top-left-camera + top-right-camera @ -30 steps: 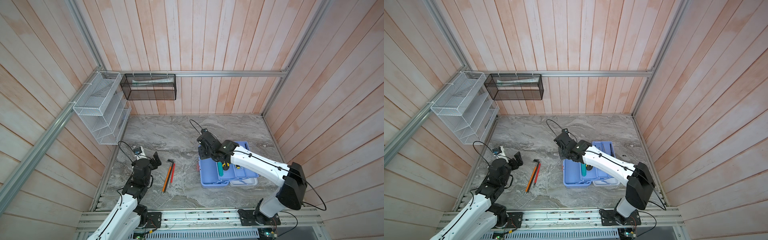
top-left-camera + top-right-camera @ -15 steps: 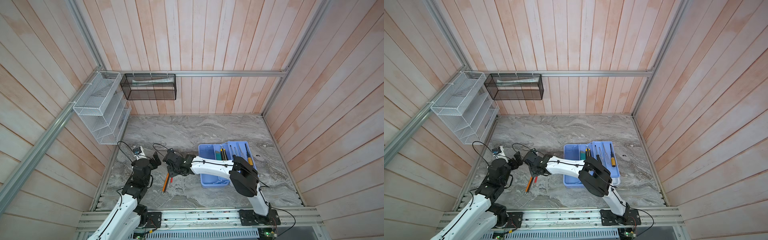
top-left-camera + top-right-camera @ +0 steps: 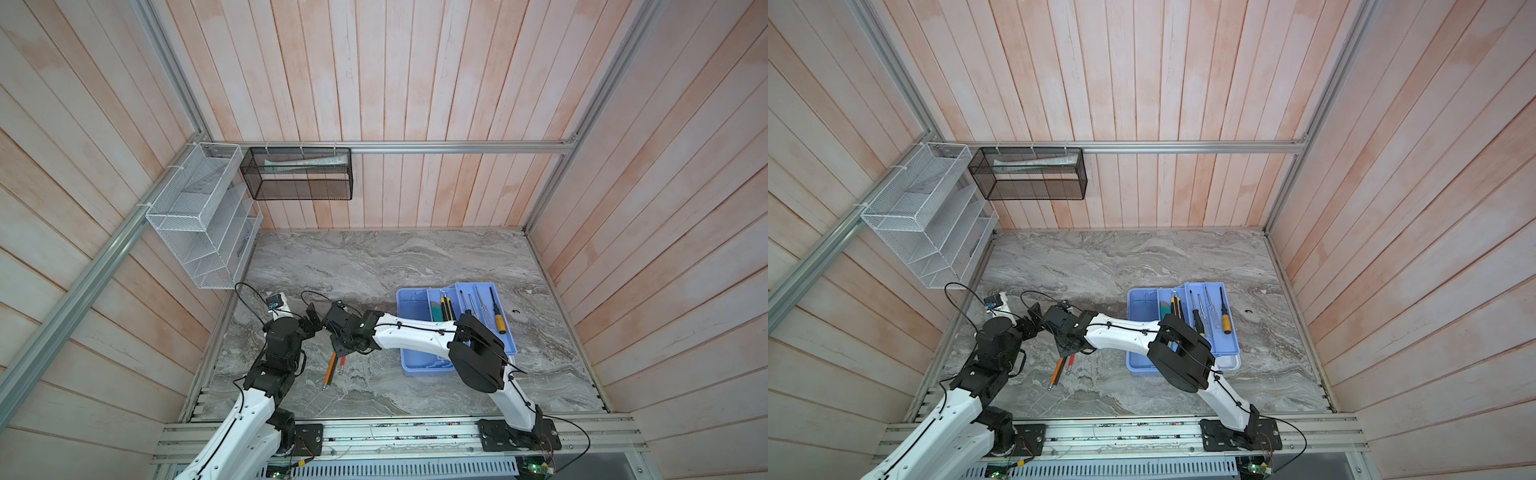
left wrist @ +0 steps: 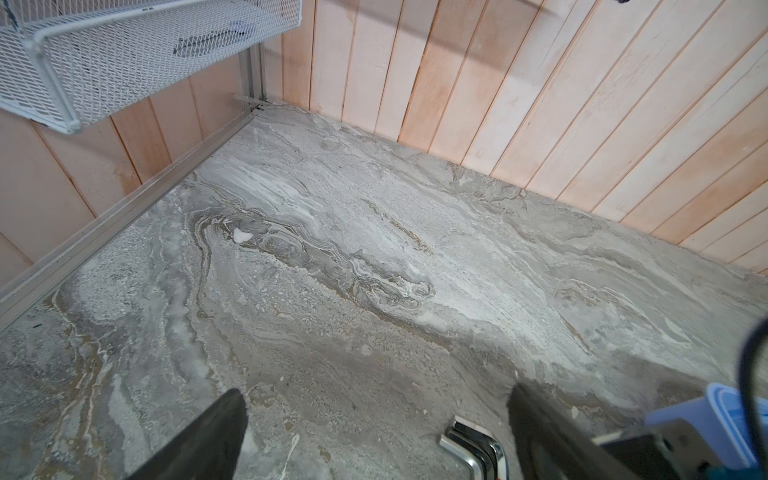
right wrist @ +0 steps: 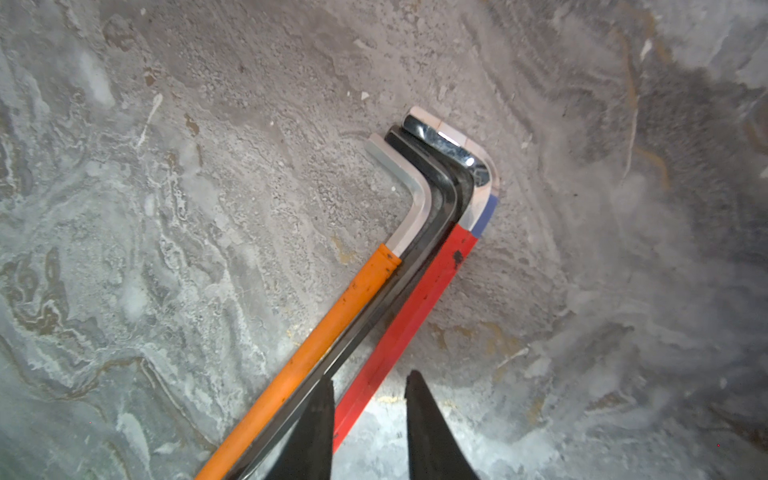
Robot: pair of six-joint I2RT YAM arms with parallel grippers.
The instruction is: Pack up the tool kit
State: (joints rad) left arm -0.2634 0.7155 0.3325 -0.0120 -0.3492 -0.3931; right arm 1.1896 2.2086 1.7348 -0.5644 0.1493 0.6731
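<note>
The tool kit's light blue case (image 3: 415, 365) (image 3: 1144, 365) stands open right of centre in both top views, its tray (image 3: 509, 336) holding several screwdrivers (image 3: 500, 322) and its base a teal tool (image 3: 436, 311). An orange (image 5: 332, 324), a black (image 5: 436, 195) and a red hex key (image 5: 419, 299) lie side by side on the marble at front left (image 3: 330, 368) (image 3: 1057, 368). My right gripper (image 3: 338, 353) (image 5: 371, 376) reaches across and stands low over them, jaws narrowly open astride the red key. My left gripper (image 3: 313, 320) (image 4: 376, 390) hovers wide open beside it, empty.
A white wire basket (image 3: 199, 220) hangs on the left wall and a black mesh basket (image 3: 299, 174) on the back wall. A small dark bit (image 3: 515, 311) lies right of the case. Wooden walls close the table in on three sides.
My right arm swung from over the case leftward to the hex keys and its jaws narrowed around the red key. The teal tool now lies in the case. My left arm stayed put.
</note>
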